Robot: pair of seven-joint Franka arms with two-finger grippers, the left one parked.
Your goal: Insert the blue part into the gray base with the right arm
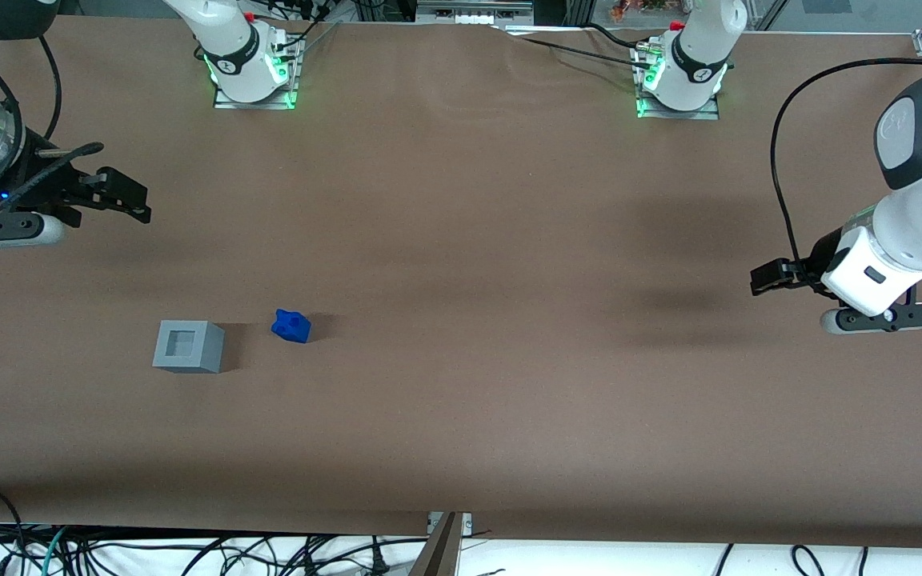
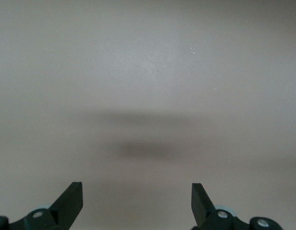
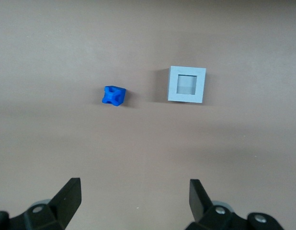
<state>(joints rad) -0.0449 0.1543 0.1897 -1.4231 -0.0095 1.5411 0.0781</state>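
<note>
The blue part lies on the brown table, beside the gray base with a gap between them. The gray base is a light-gray cube with a square socket in its top. My right gripper hangs above the table, farther from the front camera than both objects and toward the working arm's end. It is open and empty. In the right wrist view the blue part and the gray base lie ahead of my gripper, whose fingers stand wide apart.
The brown table spreads wide around both objects. Two arm bases stand at the table's edge farthest from the front camera. Cables hang below the near edge.
</note>
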